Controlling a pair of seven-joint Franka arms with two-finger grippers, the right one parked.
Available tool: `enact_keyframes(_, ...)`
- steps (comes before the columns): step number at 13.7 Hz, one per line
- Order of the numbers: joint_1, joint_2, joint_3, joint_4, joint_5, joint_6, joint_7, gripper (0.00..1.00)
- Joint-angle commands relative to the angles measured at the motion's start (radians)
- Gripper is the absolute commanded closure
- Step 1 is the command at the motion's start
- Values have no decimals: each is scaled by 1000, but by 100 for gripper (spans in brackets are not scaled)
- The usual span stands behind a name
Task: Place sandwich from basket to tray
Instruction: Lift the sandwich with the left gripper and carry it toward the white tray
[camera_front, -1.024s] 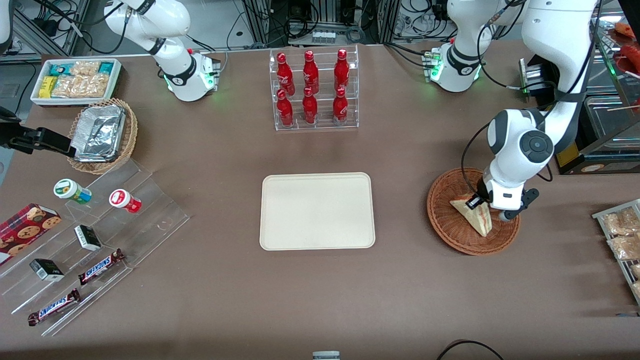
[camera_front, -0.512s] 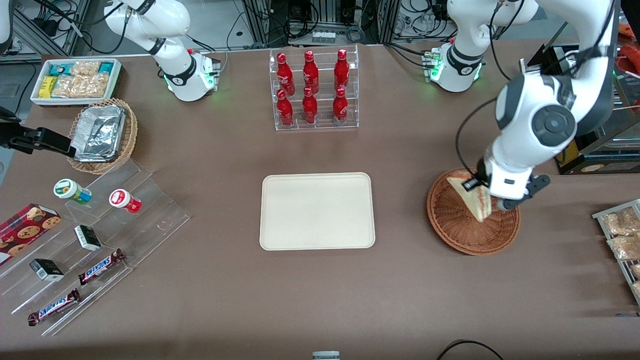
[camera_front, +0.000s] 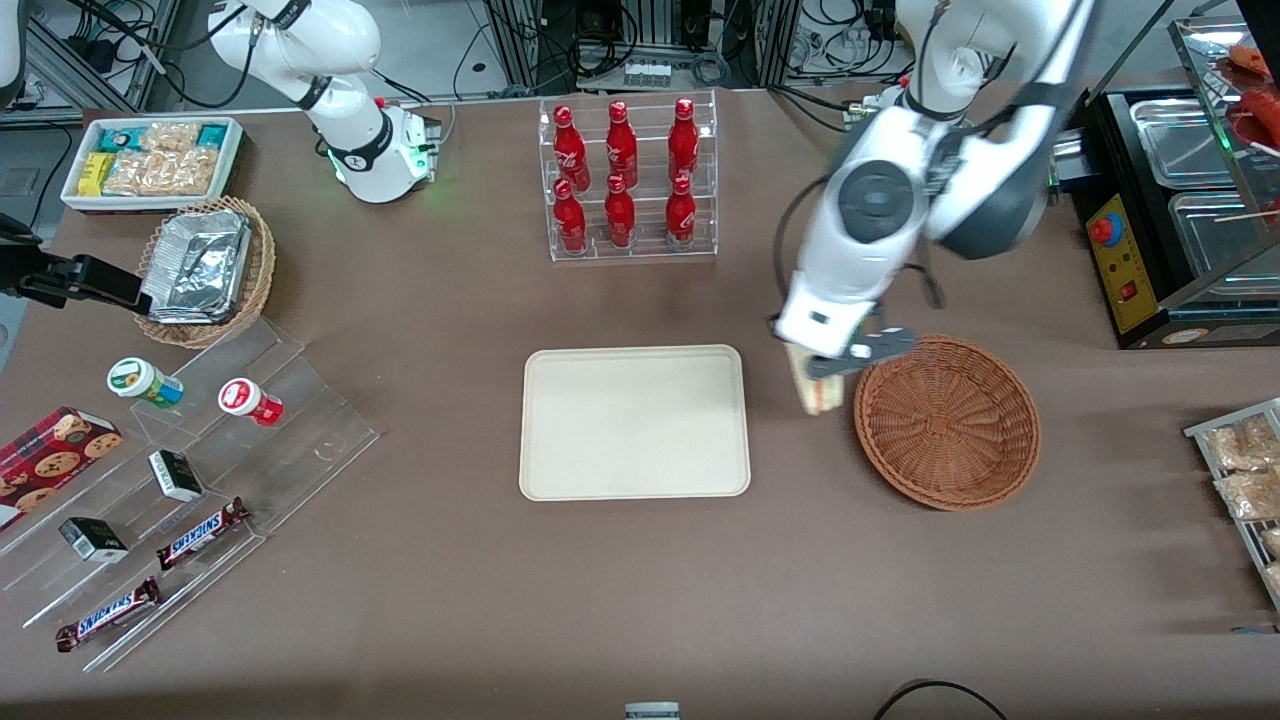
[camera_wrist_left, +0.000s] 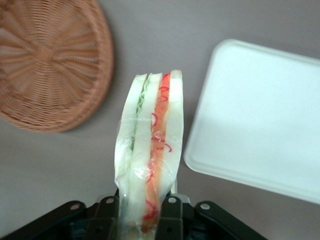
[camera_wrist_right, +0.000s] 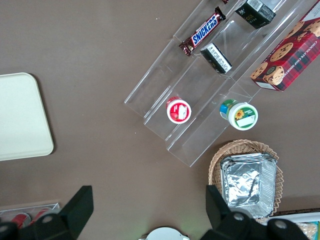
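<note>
Gripping the sandwich (camera_wrist_left: 150, 150), the hand (camera_front: 822, 368) has carried it out of the basket (camera_front: 947, 422), now empty. It hangs above the bench between basket and tray (camera_front: 634, 421); you should expect placement next.

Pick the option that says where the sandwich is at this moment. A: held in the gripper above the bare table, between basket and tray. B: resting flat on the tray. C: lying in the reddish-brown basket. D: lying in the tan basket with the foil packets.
A: the gripper is shut on the sandwich, which hangs over the table between the basket and the tray, touching neither.
</note>
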Motion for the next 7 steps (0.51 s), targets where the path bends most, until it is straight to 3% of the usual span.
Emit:
enact_keyframes(1, -93, 116, 12, 129, 6, -17, -17, 77)
enact_keyframes(7, -247, 351, 12, 258, 15, 141, -94, 76)
